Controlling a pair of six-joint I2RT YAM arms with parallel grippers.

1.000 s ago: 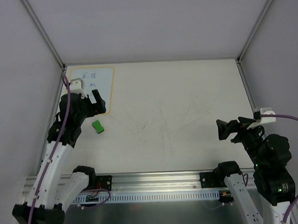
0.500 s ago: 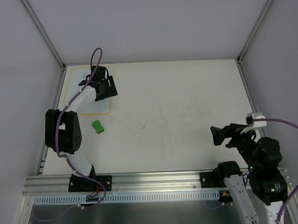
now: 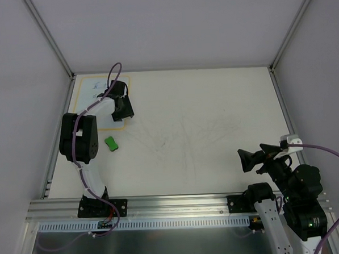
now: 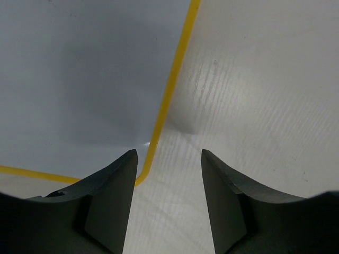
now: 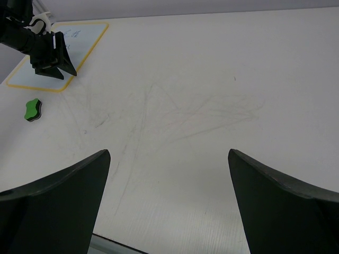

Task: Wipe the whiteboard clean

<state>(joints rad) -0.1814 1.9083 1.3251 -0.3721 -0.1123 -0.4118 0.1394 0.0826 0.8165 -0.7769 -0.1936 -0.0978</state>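
Your left gripper (image 3: pixel 123 110) has drawn back to the near right corner of the whiteboard (image 3: pixel 89 89), which sits far left on the table. Its fingers are spread and empty. The right gripper (image 3: pixel 256 155) is spread too. The green eraser (image 3: pixel 111 143) lies unheld and blue marks remain, so erasing looks not yet begun.

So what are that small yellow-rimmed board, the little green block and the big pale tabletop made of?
The small yellow-rimmed board looks like a smooth coated sheet, faintly glossy, its rim probably plastic. The little green block seems matte foam or felt, too small to be sure. The big pale tabletop looks like matte laminate or plastic: fine ribbed lines and scuffs show.
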